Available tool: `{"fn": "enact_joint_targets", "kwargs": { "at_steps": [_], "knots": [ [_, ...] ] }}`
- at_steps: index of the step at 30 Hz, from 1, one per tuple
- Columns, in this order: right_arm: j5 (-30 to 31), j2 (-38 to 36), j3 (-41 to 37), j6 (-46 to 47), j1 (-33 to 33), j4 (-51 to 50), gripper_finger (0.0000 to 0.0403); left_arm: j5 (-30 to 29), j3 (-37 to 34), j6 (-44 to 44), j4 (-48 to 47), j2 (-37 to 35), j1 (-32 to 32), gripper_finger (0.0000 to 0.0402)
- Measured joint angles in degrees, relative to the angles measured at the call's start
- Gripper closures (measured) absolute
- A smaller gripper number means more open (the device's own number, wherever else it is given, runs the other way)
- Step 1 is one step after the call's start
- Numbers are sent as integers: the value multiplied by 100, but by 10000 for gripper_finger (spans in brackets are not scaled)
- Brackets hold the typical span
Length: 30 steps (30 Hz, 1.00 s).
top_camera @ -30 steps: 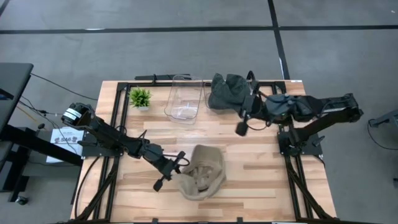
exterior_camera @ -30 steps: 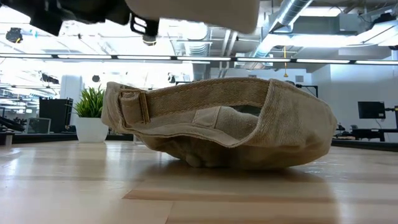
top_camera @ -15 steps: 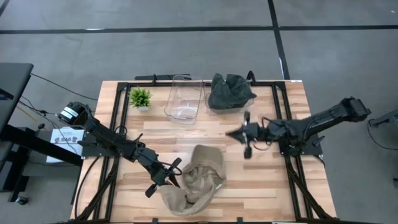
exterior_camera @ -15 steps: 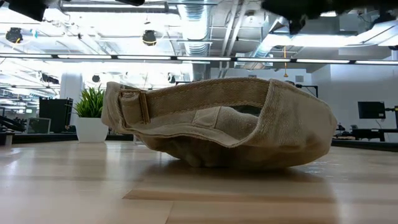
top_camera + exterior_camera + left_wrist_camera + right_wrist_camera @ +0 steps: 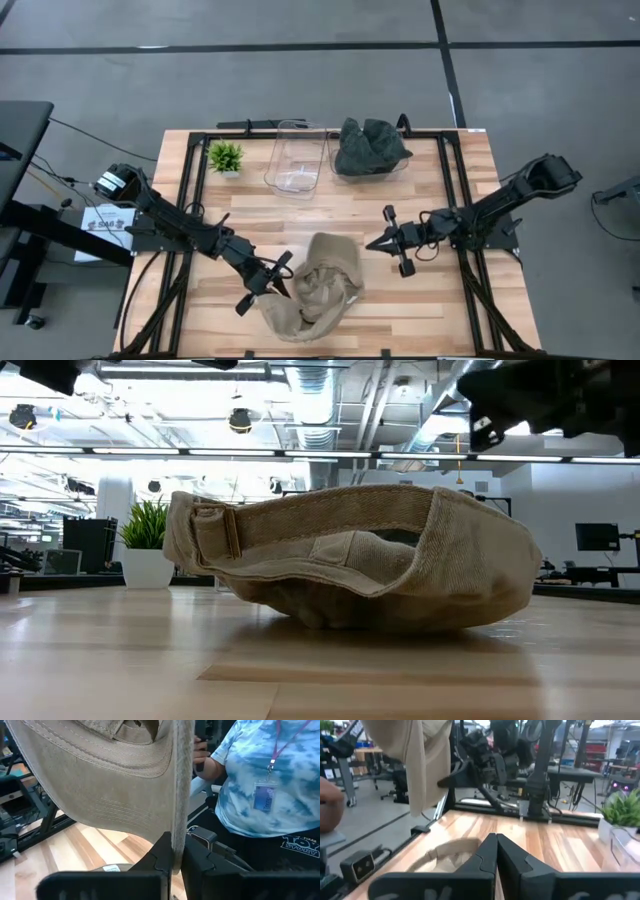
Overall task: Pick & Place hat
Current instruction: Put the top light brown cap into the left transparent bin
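Left gripper [image 5: 172,865]: clamped on tan hat [image 5: 305,300] brim, lifted.
Right gripper [image 5: 372,244]: closed, empty.
Remaining: placing the hat, judged.

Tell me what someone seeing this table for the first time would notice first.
Most striking is the tan hat near the table's front edge, with the left gripper shut on its rim and lifting one side; a second tan hat lies upside down on the wood in the low view. Next come the right gripper, shut and empty above mid-table, and the dark hat in a clear bin at the back.
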Motion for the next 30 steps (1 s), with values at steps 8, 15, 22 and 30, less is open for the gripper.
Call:
{"fn": "enact_joint_targets", "kwargs": {
  "at_steps": [8, 15, 22, 30],
  "knots": [
    [-637, 711, 626, -2, 0, 60, 399, 0, 0, 20, 0, 0, 31, 380],
    [-898, 1482, 1261, -2, -2, 52, 334, 0, 0, 20, -2, 0, 31, 380],
    [-1610, 2034, 1823, 0, -2, 44, 251, 0, 0, 20, -3, 0, 31, 380],
    [-2112, 2259, 2144, 46, 2, 66, 186, 0, 2, 20, -7, 1, 31, 380]
  ]
}}
